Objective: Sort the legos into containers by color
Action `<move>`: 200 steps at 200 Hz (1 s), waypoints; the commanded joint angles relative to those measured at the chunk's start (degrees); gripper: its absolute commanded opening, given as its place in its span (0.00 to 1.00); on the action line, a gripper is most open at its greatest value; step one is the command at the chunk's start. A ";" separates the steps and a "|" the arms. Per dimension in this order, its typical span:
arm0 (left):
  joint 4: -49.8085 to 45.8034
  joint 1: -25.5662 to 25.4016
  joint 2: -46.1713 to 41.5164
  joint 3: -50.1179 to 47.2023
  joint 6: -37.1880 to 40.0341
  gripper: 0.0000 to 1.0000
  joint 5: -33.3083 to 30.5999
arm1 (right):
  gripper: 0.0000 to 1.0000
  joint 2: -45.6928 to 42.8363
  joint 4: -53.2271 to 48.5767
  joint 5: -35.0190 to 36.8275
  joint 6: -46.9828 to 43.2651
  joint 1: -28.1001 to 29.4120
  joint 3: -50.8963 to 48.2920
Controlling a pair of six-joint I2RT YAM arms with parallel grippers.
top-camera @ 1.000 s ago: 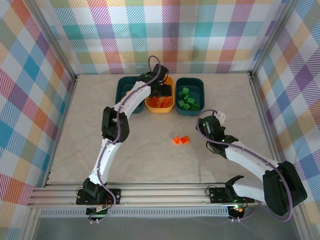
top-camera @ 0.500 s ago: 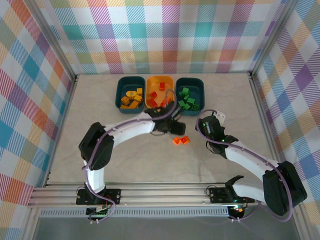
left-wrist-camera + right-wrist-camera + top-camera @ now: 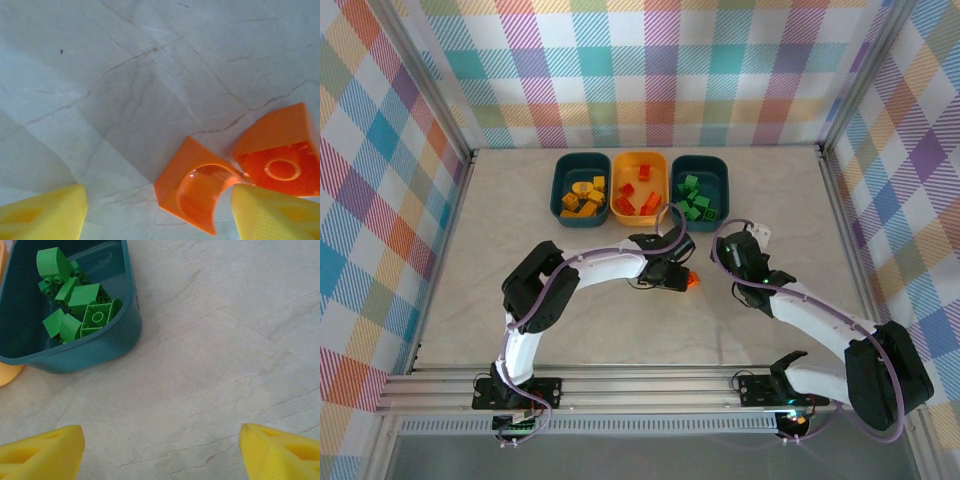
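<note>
The orange lego [image 3: 192, 187], I judge light, stiff and a little slippery, lies on the surface [image 3: 125, 75] inside my left pincer [image 3: 158, 200], which stands wide open and empty; I would squeeze its flat sides.

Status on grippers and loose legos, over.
Left gripper open over orange lego, second orange lego beside it. Right gripper open, empty. Nothing blocking.

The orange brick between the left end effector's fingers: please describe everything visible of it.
The orange brick is small, glossy plastic, lying so a curved hollow faces the camera. It rests on the marbled table, corner against a second orange brick, between the open left end effector fingers, beside one fingertip, not gripped.
</note>
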 commanded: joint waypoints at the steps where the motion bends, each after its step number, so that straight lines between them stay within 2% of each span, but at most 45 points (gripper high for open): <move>1: 3.16 0.13 -2.07 -0.46 -11.52 0.73 3.33 | 0.81 0.41 1.41 -0.12 -0.50 -0.19 0.25; 28: 6.05 -0.04 -4.47 -1.60 -19.91 0.73 4.93 | 0.81 0.48 1.59 -0.45 -0.41 -0.18 0.18; 42: 2.74 -0.04 -4.24 0.15 -24.86 0.73 3.27 | 0.81 0.51 1.48 -0.50 -0.41 -0.16 0.33; 103: -7.09 0.55 5.39 9.18 -42.65 0.65 9.58 | 0.81 -0.21 0.83 -0.60 -0.63 -0.19 0.36; 137: -13.73 1.69 8.48 12.98 -45.91 0.62 10.50 | 0.81 -1.36 0.46 -0.58 -0.62 -0.19 0.14; 200: -14.15 2.07 7.61 13.96 -46.34 0.61 12.41 | 0.81 -1.88 0.60 -0.74 -0.50 -0.19 0.07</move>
